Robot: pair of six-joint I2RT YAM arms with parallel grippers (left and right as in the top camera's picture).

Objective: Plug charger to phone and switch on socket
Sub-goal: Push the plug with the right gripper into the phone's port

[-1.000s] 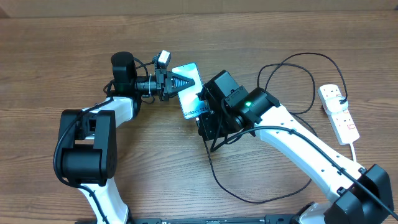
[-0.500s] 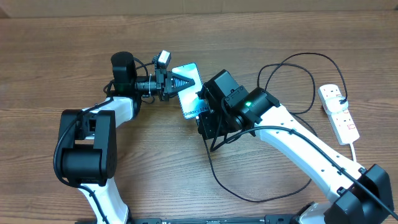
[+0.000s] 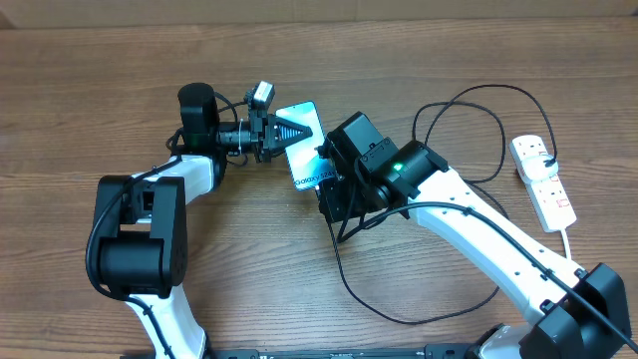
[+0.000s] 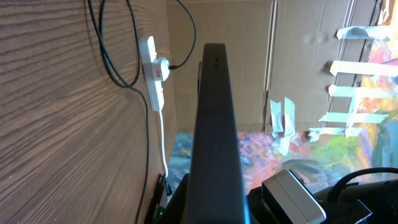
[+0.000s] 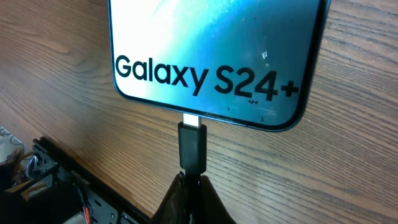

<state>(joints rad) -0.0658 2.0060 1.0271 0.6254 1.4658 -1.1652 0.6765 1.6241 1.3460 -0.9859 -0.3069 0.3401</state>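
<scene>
The phone (image 5: 217,50) shows large dark lettering at its lower end, clear in the right wrist view: "Galaxy S24+". The words stand on a pale band of its lit blue-cyan face, close to the bottom edge. In the overhead view the same line on the phone (image 3: 302,150) is tiny dark print, too small to read. The socket (image 3: 543,179) carries small red marks, none legible.

L end effector (image 3: 290,132) & R end effector (image 5: 189,182) both clamped shut, arms bent inward.
</scene>
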